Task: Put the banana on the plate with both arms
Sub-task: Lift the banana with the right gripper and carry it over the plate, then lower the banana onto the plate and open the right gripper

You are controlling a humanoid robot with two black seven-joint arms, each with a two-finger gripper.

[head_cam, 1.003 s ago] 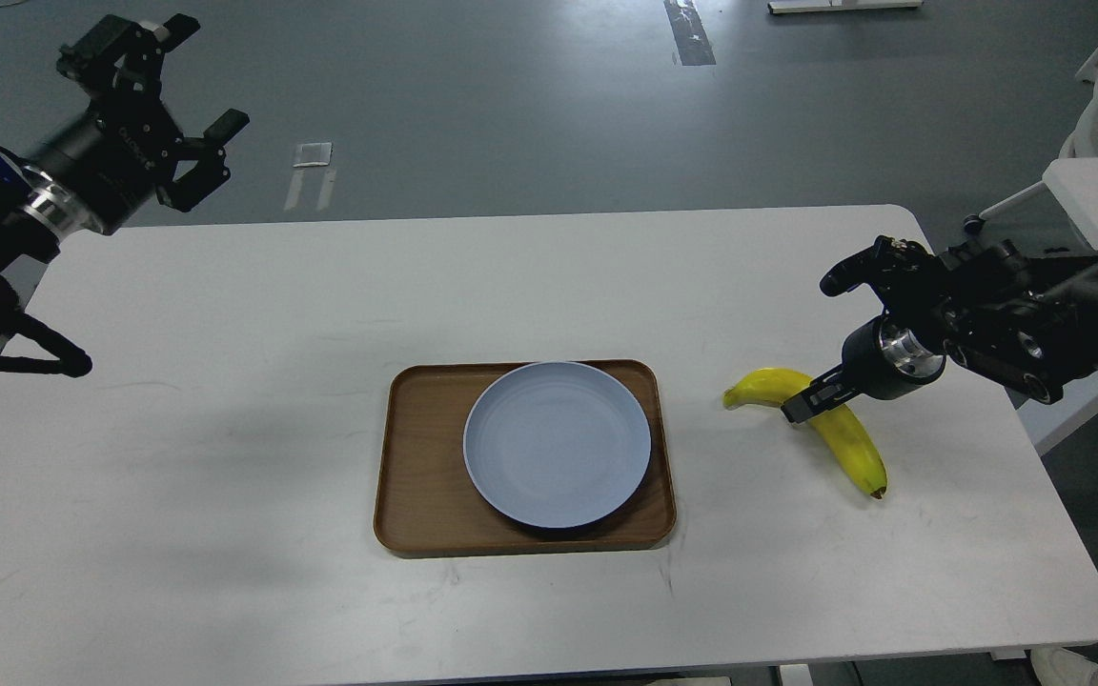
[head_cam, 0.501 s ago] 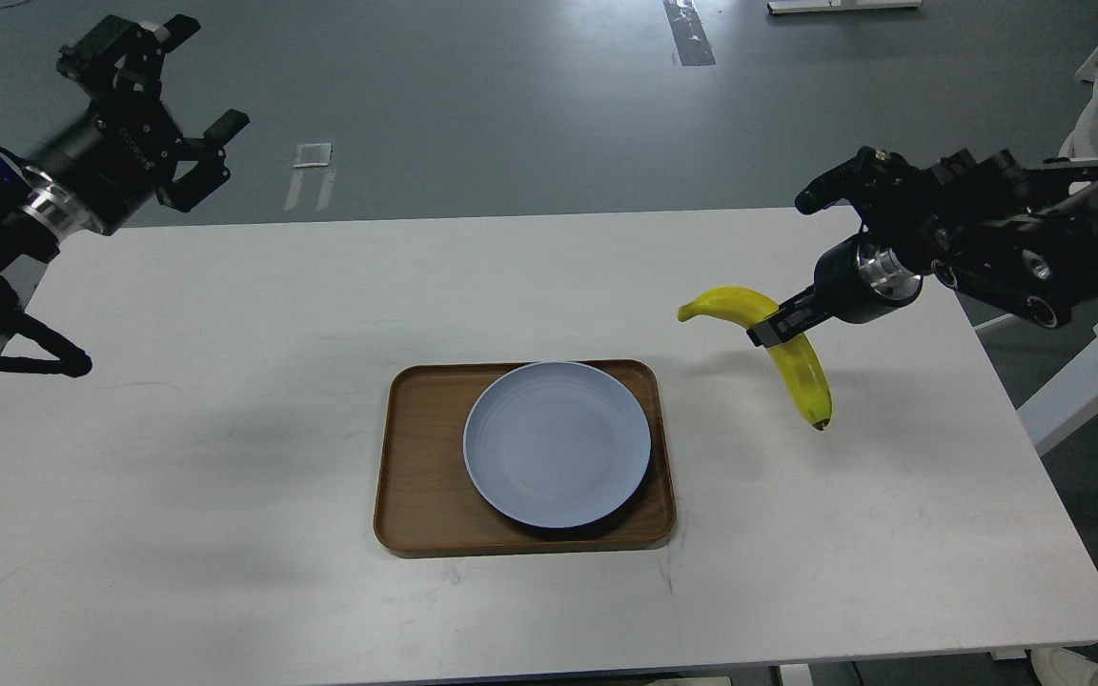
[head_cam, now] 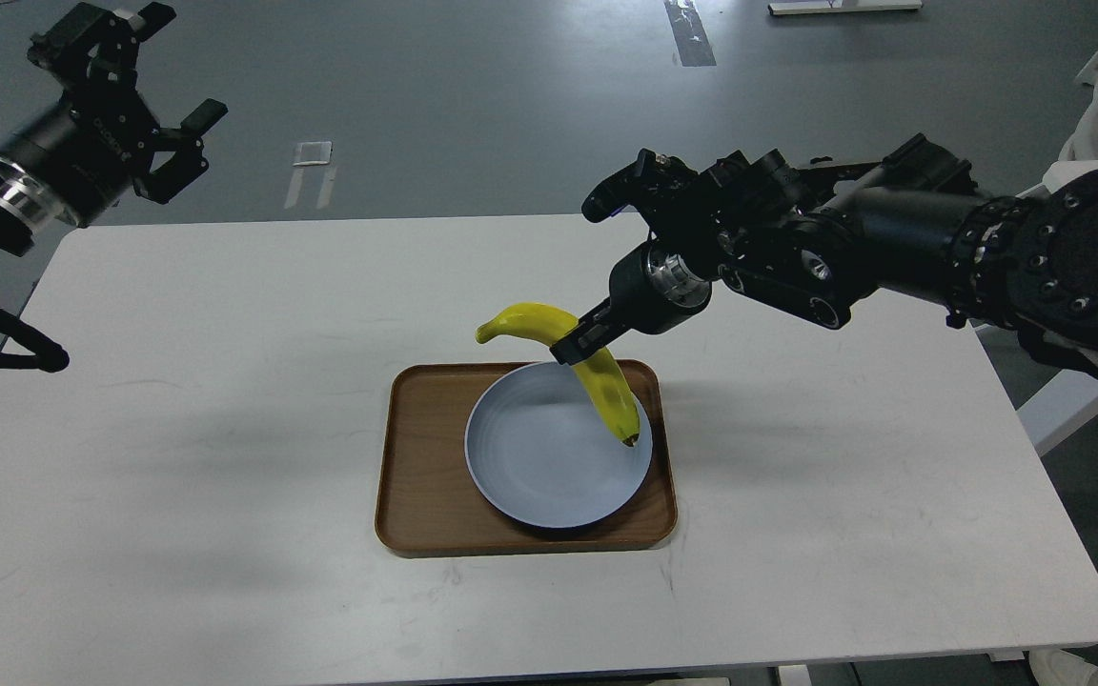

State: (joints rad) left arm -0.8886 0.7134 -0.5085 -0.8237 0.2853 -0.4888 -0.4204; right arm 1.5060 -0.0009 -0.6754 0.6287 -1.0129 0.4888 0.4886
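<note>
While hanging by one narrow pinch near its bend, could swing or slip: smooth waxy skin, a curved body, most of the weight below the grip.

Far left, well apart from everything: left gripper point(head_cam: 144, 105), black and angular with white lettering, fingers spread wide, holding nothing, raised beyond the table's back-left corner. No part in the carry as things stand, so no second support under the fruit.

Centre, on the matte white table point(head_cam: 225, 476) with faint scuffs: rectangular brown wooden tray point(head_cam: 425, 476), rounded corners, low raised lip. On it, toward the right side, the plate point(head_cam: 539, 457): round, shallow, pale blue-grey, smooth, faint concentric rings.

Above the plate's rear right part: the banana point(head_cam: 606, 381), bright yellow, greenish stem end pointing left, dark tip hanging low over the plate's right rim. Whether the tip touches the plate, cannot tell.

Right of centre: right gripper point(head_cam: 576, 345), black, closed on the banana at its bend, silver wrist ring behind.

Risks, as judgement: tip landing on the rim and rolling off onto the tray; released from too high, bouncing on the hard plate; pressing down too far, bruising soft flesh or nudging the loose plate across the slick wood.
</note>
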